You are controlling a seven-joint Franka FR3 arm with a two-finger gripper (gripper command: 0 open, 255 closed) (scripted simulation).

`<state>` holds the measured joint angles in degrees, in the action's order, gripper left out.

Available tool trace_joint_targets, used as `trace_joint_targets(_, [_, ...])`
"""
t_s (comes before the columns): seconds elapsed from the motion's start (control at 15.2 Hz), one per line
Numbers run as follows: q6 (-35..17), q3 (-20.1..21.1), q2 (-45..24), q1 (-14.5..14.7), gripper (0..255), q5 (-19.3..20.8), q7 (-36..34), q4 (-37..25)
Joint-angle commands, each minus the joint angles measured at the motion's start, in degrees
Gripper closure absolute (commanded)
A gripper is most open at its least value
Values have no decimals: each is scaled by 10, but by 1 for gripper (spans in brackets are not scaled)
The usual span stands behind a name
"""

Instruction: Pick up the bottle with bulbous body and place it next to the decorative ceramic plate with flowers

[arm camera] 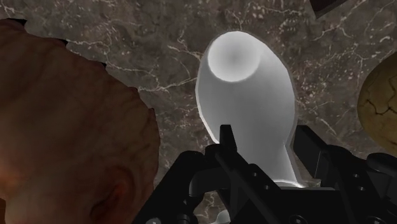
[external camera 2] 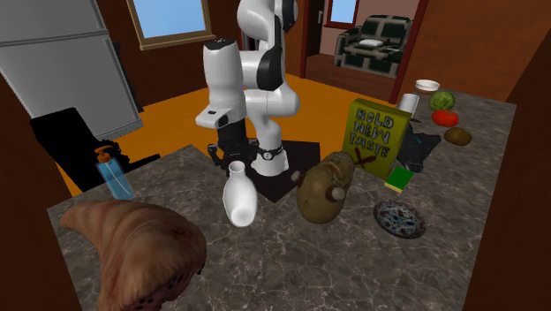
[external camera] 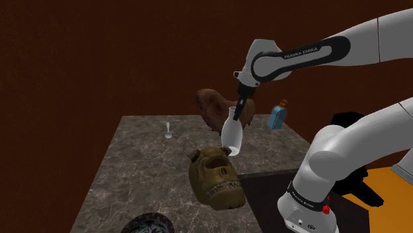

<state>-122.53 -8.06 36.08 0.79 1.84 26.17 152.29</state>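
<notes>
A plain white bottle [external camera: 231,136] with a bulbous body leans over the dark marble table [external camera: 132,172]. My black gripper [external camera: 239,106] is shut on its narrow neck from above. In the second exterior view the bottle [external camera 2: 238,200] hangs under the gripper [external camera 2: 231,155], its base at or just above the tabletop; I cannot tell which. The wrist view looks down the bottle [arm camera: 245,95] from its neck, where the gripper [arm camera: 270,156] clasps it. The flowered plate [external camera 2: 399,219] lies flat beside an olive mask, and its rim [external camera: 149,224] also appears at the table's near edge.
A brown horn-like shell [external camera: 215,106] lies close behind the bottle. An olive-brown mask [external camera: 215,175] sits between bottle and plate. A blue spray bottle [external camera: 278,116] stands at a corner. A green box [external camera 2: 375,137] and fruit [external camera 2: 444,110] sit on the second exterior view's right.
</notes>
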Motion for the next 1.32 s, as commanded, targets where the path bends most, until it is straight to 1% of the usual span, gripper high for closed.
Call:
trace_joint_targets(0.0, [16,1,4,0,255,0,-1,-12])
trace_joint_targets(0.59, [91,6,19,1,255,-2,-4,-72])
trace_joint_targets(1.25, [169,10,22,3,255,-5,-7,-147])
